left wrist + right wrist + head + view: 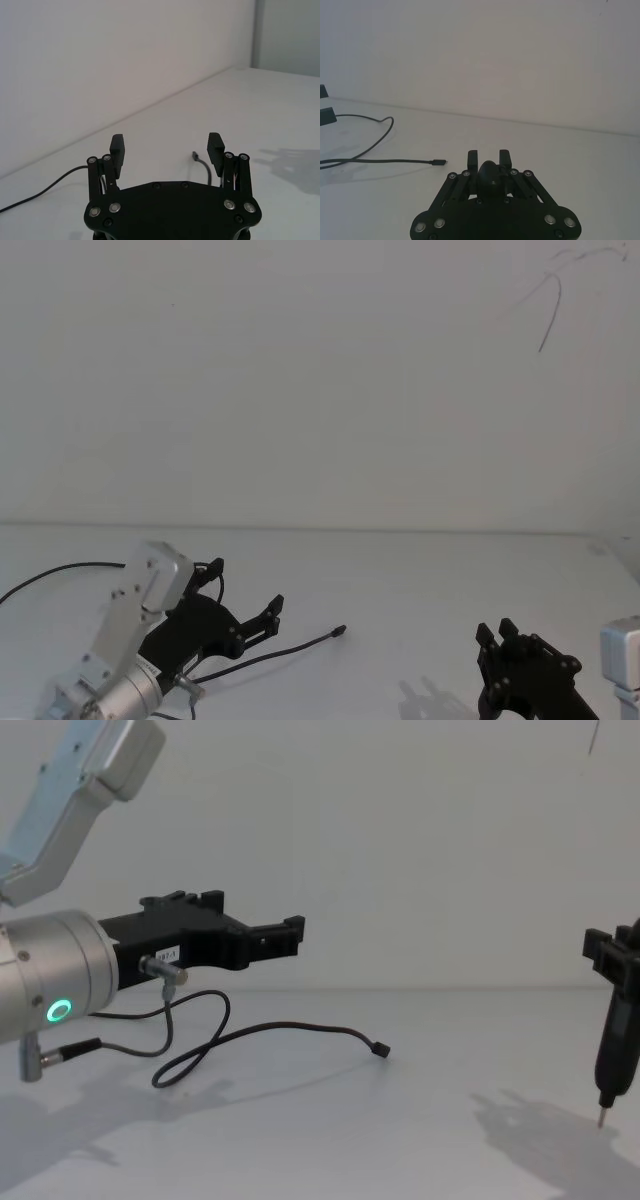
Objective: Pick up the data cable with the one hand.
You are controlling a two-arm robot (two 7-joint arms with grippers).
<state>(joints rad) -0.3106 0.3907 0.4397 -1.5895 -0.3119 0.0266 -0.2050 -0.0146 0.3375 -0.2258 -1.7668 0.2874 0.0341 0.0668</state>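
left gripper (245, 615): hovering above the white table (440, 1050), fingers spread wide and holding nothing, green ring light glowing on its silver wrist.
data cable (262, 1032): lying loose on the table beneath and just ahead of the left gripper, curling in a loop, its small connector end (380, 1049) pointing toward the table's middle.
right gripper (497, 637): sitting low at the right, well apart from the cable, fingers drawn close together.

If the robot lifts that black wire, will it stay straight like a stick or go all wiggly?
Probably wiggly: the data cable already lies in loose curves on the table. It looks thin, so likely light. The open left end effector would leave both ends dangling.
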